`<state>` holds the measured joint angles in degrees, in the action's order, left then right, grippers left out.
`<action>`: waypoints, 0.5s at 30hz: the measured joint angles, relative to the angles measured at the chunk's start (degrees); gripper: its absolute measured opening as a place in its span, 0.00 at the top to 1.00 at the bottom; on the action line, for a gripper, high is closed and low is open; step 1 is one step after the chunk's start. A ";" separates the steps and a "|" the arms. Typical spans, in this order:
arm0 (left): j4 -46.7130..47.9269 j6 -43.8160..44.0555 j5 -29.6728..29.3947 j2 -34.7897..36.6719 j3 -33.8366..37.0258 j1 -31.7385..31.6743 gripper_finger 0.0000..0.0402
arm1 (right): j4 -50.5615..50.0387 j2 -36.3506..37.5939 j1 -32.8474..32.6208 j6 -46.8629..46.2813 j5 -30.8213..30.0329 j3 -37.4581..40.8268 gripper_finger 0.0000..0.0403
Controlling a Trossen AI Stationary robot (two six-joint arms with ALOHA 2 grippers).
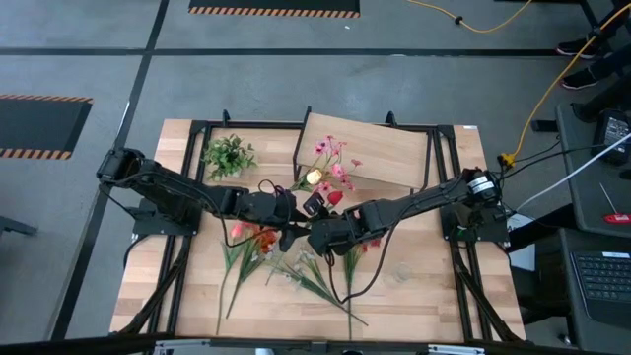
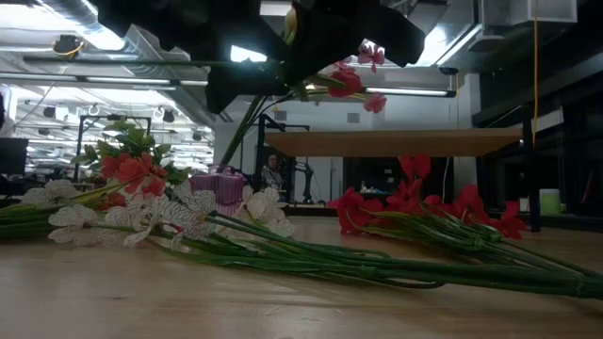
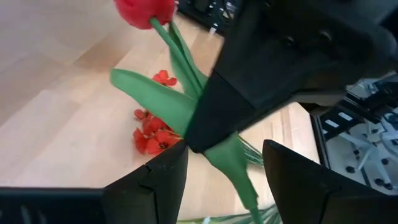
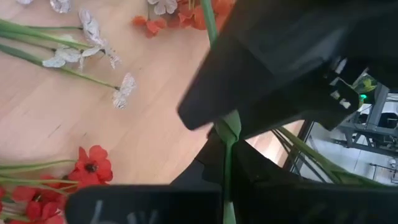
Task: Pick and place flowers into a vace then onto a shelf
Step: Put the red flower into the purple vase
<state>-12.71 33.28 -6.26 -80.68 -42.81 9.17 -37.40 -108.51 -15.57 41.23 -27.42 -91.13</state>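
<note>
Both claws meet mid-desk: right claw point(image 4: 227, 146) pinched on red tulip point(image 3: 144, 10) stem, left claw point(image 3: 225, 168) open round it w/ stem btwn fingers, so left should close before right lets go.

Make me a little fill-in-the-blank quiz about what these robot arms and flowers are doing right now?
1. The right hand is shut on a flower's green ____.
2. The left hand is ____, its fingers on either side of that flower's leaves.
3. The held tulip has a ____ bloom.
4. White flowers lie flat on the ____.

Missing words: stem; open; red; table
</note>
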 joint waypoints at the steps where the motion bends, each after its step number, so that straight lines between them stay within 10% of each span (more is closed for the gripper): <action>1: 0.23 0.00 0.00 0.00 0.00 -0.28 0.51 | 0.00 0.00 0.00 0.00 0.00 0.00 0.99; 15: 4.18 -0.02 1.94 0.02 -0.09 -1.40 0.96 | -0.02 -0.07 0.51 -0.48 -0.22 0.00 0.89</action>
<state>-8.54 33.26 -4.33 -80.66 -42.89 7.77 -37.42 -108.57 -15.06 40.76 -27.64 -91.13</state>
